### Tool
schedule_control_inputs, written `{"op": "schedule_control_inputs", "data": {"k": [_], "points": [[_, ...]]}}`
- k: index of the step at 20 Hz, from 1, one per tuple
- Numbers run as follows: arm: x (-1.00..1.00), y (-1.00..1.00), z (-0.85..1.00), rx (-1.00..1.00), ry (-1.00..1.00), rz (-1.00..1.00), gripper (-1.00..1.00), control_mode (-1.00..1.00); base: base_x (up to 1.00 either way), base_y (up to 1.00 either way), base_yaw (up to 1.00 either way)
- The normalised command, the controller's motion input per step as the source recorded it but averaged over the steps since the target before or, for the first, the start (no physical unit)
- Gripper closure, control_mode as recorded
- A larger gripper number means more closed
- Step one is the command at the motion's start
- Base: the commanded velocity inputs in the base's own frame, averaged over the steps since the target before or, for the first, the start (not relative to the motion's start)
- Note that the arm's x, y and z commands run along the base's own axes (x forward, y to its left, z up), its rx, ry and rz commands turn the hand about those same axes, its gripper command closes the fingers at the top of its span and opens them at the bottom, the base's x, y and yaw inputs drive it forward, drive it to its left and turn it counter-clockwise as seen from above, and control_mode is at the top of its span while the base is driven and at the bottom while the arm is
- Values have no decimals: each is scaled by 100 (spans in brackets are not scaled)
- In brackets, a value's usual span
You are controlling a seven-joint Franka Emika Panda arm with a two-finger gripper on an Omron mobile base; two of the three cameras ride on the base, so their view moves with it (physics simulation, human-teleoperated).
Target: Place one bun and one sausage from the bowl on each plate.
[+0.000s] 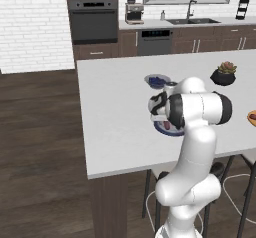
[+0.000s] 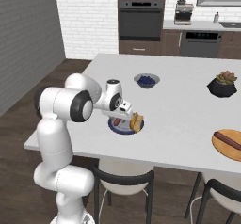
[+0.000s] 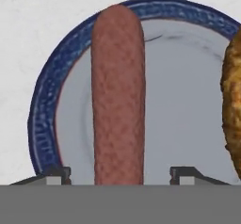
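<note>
Up close, the hand view shows the jaws (image 3: pixel 117 173) released, their tips apart on either side of the sausage (image 3: pixel 117 91), which lies on the blue plate (image 3: pixel 44 110); a bun (image 3: pixel 233 110) sits at the plate's right edge. From the right base view, the blue plate (image 2: pixel 123 131) lies on the white table (image 2: pixel 179 105) under the hand, with the bun (image 2: pixel 136 122) on it; the orange plate (image 2: pixel 225 148) carries another sausage (image 2: pixel 227 140). From the left base view, the arm covers most of the blue plate (image 1: pixel 166 129).

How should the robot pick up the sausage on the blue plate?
Grip the sausage around its middle, coming straight down from above. It lies flat on the blue plate, long and narrow, so fingers should close across its width, clear of the bun.
</note>
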Motion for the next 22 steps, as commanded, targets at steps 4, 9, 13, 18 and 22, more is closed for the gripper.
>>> {"op": "schedule_control_inputs", "data": {"k": [4,9,13,18,22], "points": [[-34,1,33,0,-11,0,-100,-100,0,0,0],[-61,13,57,-1,-6,0,-100,-100,0,0,0],[-62,13,81,-1,-1,0,-100,-100,0,0,0],[-94,3,78,0,0,0,-100,-100,0,0,0],[-100,23,52,-9,0,3,-100,-100,0,0,0]]}}
